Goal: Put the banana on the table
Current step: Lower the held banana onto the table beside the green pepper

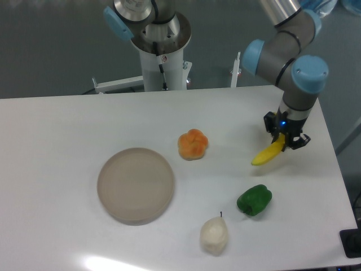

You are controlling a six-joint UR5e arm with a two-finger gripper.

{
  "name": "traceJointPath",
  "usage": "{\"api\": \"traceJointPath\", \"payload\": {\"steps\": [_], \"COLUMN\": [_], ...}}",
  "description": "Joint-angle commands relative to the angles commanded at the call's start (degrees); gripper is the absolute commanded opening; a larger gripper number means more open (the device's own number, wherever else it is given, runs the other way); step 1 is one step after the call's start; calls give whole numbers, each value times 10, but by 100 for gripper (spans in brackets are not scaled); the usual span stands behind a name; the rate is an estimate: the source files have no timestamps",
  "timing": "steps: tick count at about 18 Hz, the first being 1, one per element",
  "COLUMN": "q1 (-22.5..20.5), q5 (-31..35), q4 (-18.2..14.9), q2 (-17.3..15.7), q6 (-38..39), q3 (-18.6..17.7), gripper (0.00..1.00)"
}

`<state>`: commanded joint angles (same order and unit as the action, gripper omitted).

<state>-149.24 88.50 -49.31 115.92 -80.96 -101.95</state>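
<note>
The bright yellow banana (pixel 267 154) hangs tilted at the right side of the white table (pixel 67 130), its lower left tip held above the surface. My gripper (pixel 286 138) is shut on the banana's upper right end, with the dark fingers on either side of it. The arm reaches down from the upper right.
A round beige-grey plate (pixel 135 184) lies left of centre. An orange fruit (pixel 192 144) sits mid-table. A green pepper (pixel 254 200) lies just below the banana, and a whitish pear (pixel 214 235) is near the front edge. The robot's base (pixel 162 56) stands at the back.
</note>
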Motion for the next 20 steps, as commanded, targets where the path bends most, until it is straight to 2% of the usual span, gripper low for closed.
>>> {"api": "traceJointPath", "payload": {"steps": [5,20], "q1": [6,7], "q5": [-1,1], "q4": [0,4], "q2": [6,13], "q6": [23,23], "q3": [-4,-5], "gripper": [27,28]}}
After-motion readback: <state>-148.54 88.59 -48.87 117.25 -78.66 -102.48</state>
